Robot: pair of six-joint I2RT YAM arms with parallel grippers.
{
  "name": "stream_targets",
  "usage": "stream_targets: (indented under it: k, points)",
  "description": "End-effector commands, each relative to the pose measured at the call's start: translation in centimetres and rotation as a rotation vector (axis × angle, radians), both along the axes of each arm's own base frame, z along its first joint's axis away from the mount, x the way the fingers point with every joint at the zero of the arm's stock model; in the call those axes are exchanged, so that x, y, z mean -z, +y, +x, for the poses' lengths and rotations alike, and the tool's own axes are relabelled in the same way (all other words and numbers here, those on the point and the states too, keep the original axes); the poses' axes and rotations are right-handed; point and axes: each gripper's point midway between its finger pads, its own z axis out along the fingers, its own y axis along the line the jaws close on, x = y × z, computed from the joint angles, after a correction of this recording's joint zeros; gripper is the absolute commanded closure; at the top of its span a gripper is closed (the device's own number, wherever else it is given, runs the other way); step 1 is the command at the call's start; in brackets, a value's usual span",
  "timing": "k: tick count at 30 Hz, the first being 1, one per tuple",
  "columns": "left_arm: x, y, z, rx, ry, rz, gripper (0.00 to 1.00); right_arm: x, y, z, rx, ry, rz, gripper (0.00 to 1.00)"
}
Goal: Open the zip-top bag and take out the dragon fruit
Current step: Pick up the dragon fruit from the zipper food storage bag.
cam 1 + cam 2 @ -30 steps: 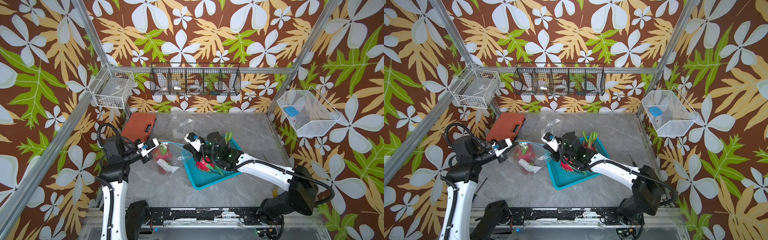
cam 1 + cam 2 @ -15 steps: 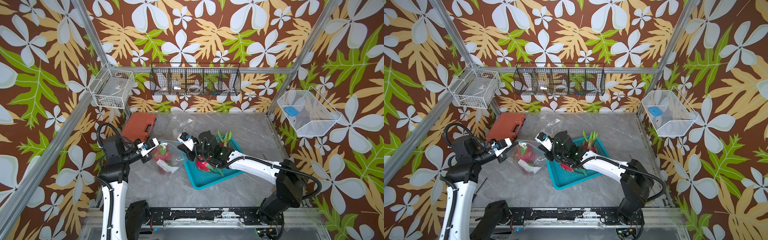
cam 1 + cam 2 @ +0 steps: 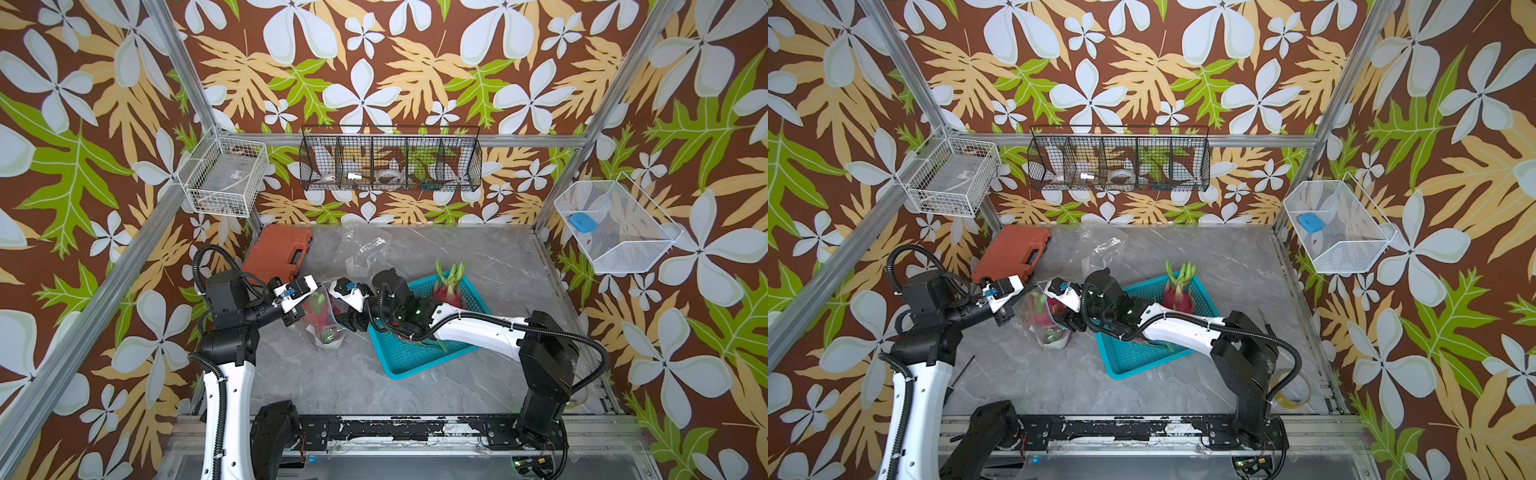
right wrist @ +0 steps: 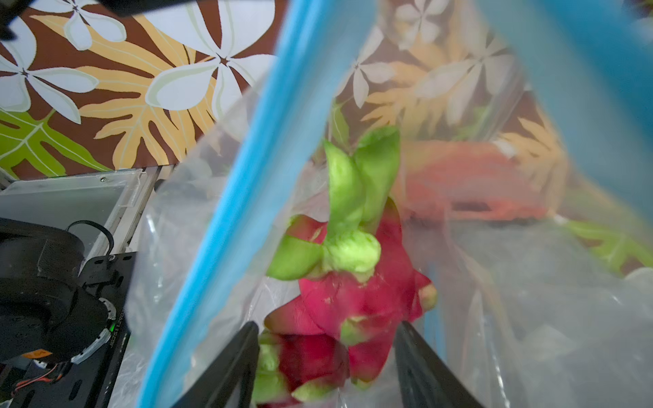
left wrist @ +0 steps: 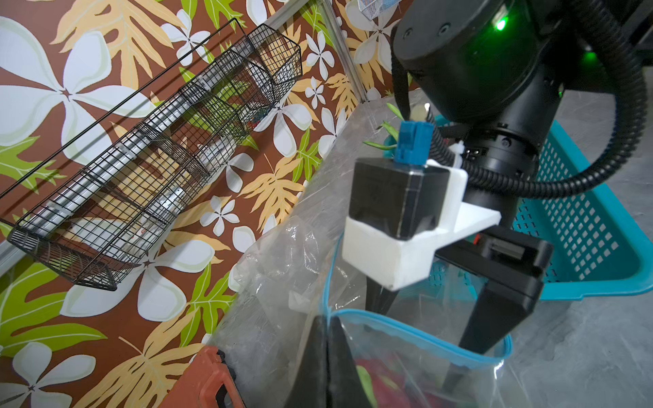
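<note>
Pinches the rim of the zip-top bag (image 5: pixel 406 353) in the closed left gripper (image 5: pixel 327 323) to prop the mouth open. Poises the right gripper (image 4: pixel 327 335), jaws spread and empty, astride the dragon fruit (image 4: pixel 357 300) inside the bag.
</note>
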Motion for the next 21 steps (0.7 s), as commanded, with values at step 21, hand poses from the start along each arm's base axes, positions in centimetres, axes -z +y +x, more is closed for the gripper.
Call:
stream_targets:
  k: [21]
  points:
    - [-0.2, -0.1, 0.1, 0.012, -0.014, -0.002, 1.00, -1.6, 7.1, 1.5, -0.035, 0.055, 0.181, 0.37]
